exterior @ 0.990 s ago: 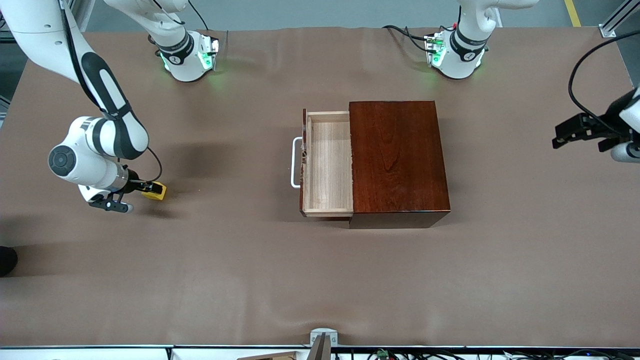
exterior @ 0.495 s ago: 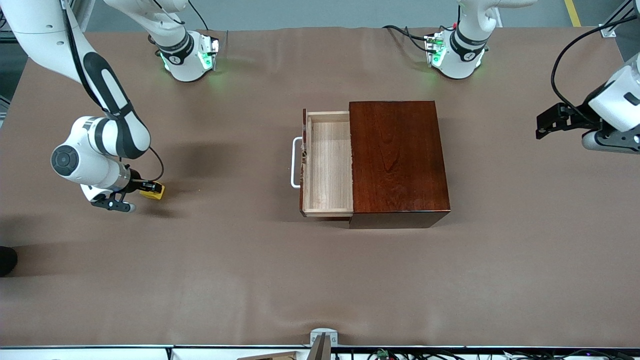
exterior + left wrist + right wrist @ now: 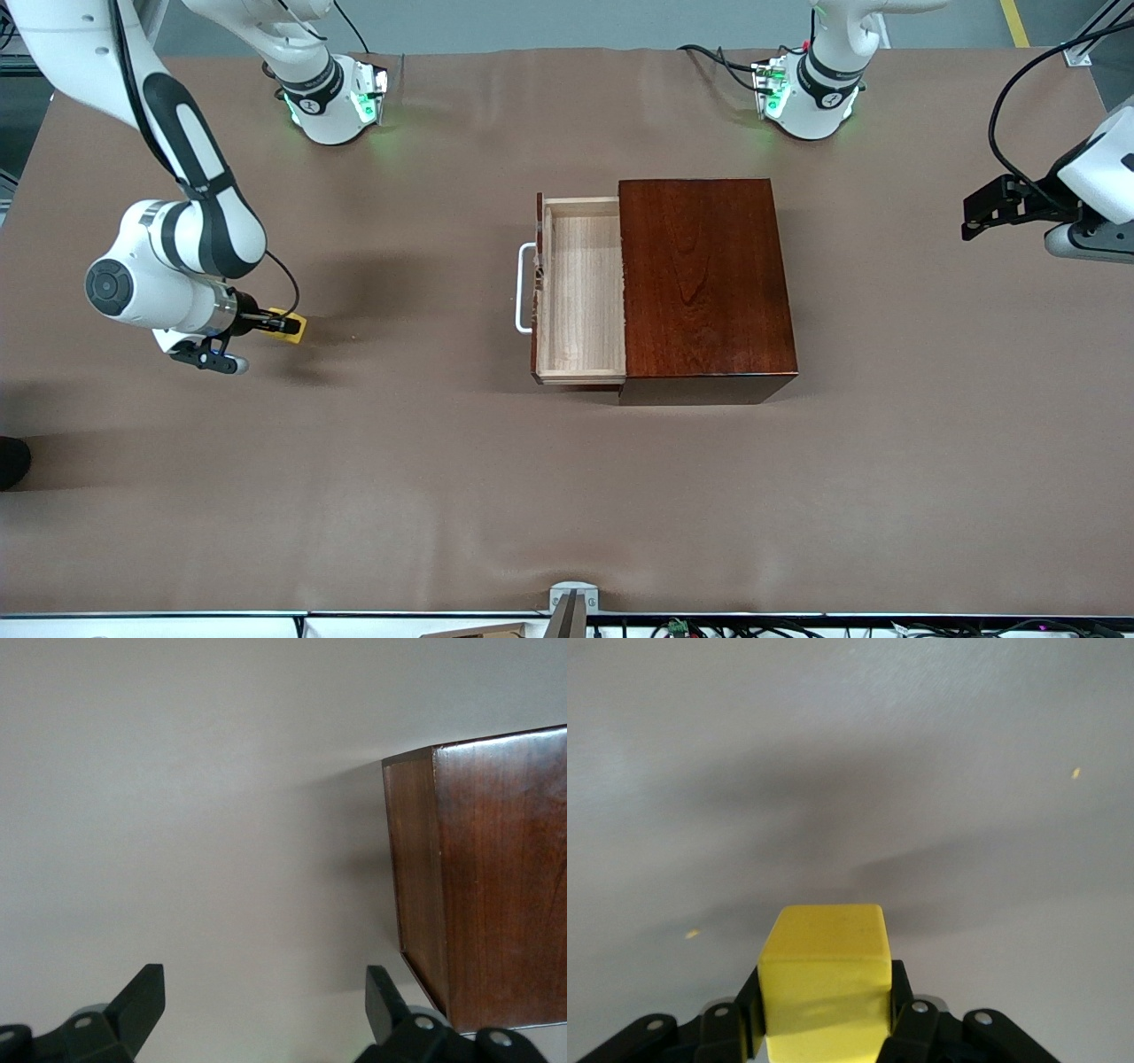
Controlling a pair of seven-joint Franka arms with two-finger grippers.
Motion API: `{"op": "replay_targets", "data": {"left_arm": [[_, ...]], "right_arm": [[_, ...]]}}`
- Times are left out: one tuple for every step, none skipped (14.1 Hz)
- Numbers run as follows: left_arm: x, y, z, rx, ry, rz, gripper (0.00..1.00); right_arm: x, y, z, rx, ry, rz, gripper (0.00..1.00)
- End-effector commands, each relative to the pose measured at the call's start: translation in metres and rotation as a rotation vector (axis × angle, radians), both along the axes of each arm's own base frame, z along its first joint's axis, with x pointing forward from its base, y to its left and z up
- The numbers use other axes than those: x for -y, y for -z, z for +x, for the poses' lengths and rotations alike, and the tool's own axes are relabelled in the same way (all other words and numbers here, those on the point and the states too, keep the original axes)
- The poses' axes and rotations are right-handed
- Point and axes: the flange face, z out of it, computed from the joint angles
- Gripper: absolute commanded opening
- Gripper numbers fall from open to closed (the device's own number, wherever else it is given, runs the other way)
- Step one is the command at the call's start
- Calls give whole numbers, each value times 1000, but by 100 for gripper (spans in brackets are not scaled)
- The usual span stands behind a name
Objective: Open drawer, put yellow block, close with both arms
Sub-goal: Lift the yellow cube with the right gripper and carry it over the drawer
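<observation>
Tabletop [image 3: 567, 496]; yellow block [image 3: 290, 326] within right tool [image 3: 282, 324].

The drawer [image 3: 580, 288] is drawn out of the mahogany box [image 3: 704, 283] toward the right arm's end of the worktop. Its pale light-wood tray is seen empty. The dark reddish-brown front carries a white U-shaped handle [image 3: 524, 288] at the drawer's 9 o'clock in the front view.

The block [image 3: 291, 326] is a small bright yellow cube. It is gripped between the fingers of the right claw [image 3: 282, 325] above the worktop, well apart from the drawer, at about 9 o'clock from it. In the right wrist view, the block [image 3: 824, 979] is seen level, its top face lit.
</observation>
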Motion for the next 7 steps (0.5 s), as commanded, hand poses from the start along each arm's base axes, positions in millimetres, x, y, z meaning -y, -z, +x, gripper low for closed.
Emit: {"op": "replay_targets", "data": {"left_arm": [[-1,-8,-14,22,15,22,100],[1,-11,-20,26,15,23,100],[7,-12,-23,29,4,23,100],[14,-15,-26,35,-25,24,100],[18,-17,-27,38,-53,23,100],[20,-19,-28,33,-61,19,100],[20,-21,-28,35,-64,11,100]], "right_arm": [[-33,-35,-2,-12,69,-12,0],[-49,-44,-3,-8,86,-22,0],[-65,-54,-5,-15,115,-33,0],[-85,-69,-6,-17,154,-47,0],[-111,-85,-8,-22,204,-66,0],[-142,-103,-7,-35,273,-92,0],[-173,-120,-7,-45,325,-115,0]]}}
